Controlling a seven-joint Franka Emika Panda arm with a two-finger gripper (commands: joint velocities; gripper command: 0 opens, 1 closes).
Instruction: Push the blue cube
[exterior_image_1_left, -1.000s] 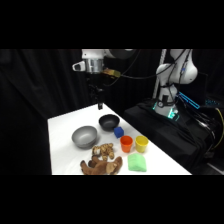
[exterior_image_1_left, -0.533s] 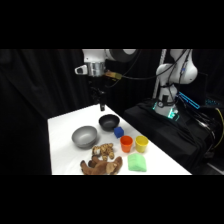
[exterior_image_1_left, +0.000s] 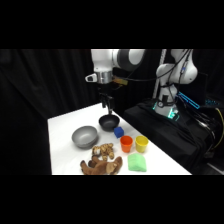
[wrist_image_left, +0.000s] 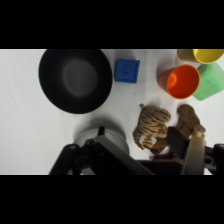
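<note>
Lying square-on beside bowl: blue cube (wrist_image_left: 127, 70)

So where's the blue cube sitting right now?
In the side view the blue cube sits on the white table between the black bowl and the orange cup, apart from both.

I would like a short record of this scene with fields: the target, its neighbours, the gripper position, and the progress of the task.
target: blue cube, on the white table
neighbours: black bowl on one side, orange cup on the other
also present: grey bowl, yellow cup, green block, toy animals
gripper: above the black bowl, clear of the cube
progress: no contact with the cube yet
</note>
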